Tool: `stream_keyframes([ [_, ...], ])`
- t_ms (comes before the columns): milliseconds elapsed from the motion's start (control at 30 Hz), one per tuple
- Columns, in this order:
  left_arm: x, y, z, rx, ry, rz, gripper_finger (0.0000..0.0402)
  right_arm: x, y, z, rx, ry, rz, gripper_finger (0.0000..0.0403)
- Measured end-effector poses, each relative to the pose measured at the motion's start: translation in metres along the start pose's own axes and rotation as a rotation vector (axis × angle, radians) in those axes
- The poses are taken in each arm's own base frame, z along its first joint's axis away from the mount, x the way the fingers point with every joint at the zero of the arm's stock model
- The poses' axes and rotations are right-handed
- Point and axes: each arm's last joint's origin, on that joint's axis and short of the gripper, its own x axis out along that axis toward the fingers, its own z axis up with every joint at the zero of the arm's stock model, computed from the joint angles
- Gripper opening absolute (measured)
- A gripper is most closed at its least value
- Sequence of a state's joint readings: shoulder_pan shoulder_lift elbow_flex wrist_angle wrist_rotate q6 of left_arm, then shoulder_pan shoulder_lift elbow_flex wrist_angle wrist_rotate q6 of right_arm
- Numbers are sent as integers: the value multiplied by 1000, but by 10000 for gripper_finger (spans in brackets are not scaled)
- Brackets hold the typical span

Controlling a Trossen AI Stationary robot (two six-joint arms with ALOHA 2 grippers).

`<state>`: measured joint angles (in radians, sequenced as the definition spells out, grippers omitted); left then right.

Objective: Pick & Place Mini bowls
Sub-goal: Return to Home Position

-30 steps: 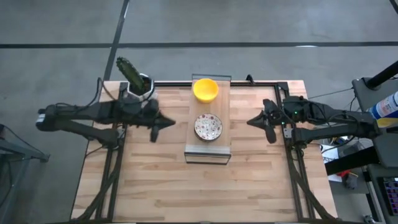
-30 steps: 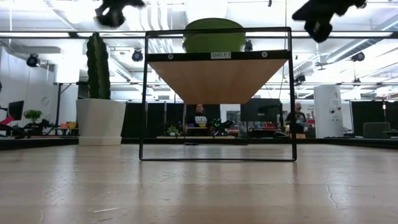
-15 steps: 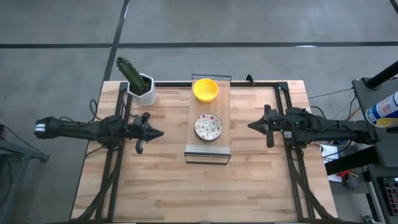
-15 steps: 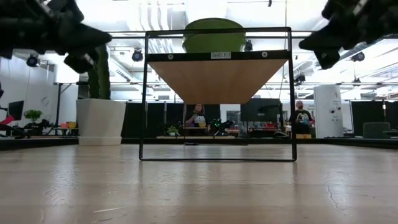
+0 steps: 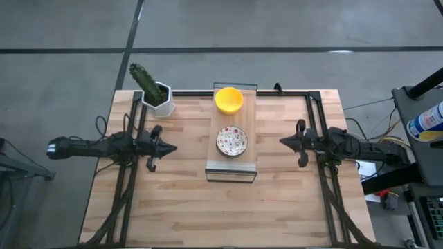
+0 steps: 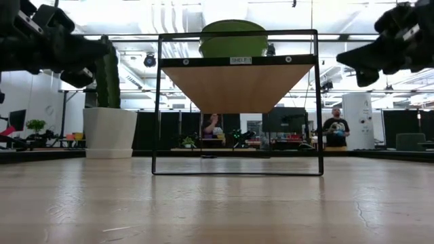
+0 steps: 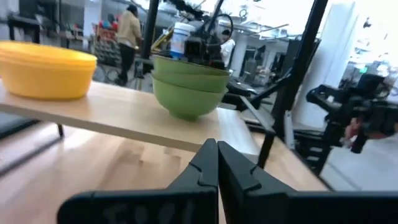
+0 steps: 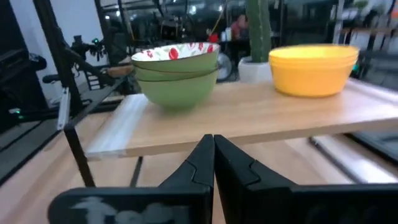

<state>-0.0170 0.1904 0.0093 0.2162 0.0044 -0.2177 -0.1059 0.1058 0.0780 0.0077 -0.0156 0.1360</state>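
A stack of plain yellow mini bowls [image 5: 228, 99] stands on the far part of a small wooden shelf [image 5: 249, 155]. A stack of speckled mini bowls [image 5: 232, 141], green outside, stands on the shelf's middle. Both stacks show in the left wrist view, yellow [image 7: 46, 65] and speckled [image 7: 189, 87], and in the right wrist view, speckled [image 8: 177, 74] and yellow [image 8: 314, 65]. My left gripper [image 5: 173, 146] hovers left of the shelf, shut and empty [image 7: 214, 149]. My right gripper [image 5: 282, 142] hovers right of it, shut and empty [image 8: 211, 142]. Both point level at the shelf.
A white pot with a green cactus [image 5: 156, 90] stands at the table's far left corner. The shelf rests on a thin black frame [image 6: 157, 102], its top well above the table. Bare wood lies in front of the shelf. People move in the room behind.
The left arm has drawn back from the shelf, toward the table's left edge, and the right arm has barely moved sideways. Both have come down from high above to about shelf-top height. The bowls have stayed where they were.
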Motion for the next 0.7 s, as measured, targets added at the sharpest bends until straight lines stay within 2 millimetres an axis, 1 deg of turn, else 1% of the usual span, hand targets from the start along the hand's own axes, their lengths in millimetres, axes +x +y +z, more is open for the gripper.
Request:
stream_keyframes([
  [133, 0, 1, 1, 61, -14, 43, 0, -3, -4, -14, -58, -51, -83, 9],
  [233, 0, 1, 0, 60, -7, 49, 0, -4, -5, -9, -164, -85, -138, 9],
  [333, 0, 2, 0, 56, -2, 50, 0, -4, -6, -10, -264, -60, -149, 9],
  [400, 0, 2, -1, 56, 3, 51, 0, -4, -6, -10, -301, -59, -151, 9],
  [500, 0, 2, -1, 55, 4, 52, 0, -4, -6, -10, -316, -58, -151, 9],
  [700, 0, 2, -1, 55, 6, 52, 0, -4, -6, -10, -267, -62, -149, 9],
])
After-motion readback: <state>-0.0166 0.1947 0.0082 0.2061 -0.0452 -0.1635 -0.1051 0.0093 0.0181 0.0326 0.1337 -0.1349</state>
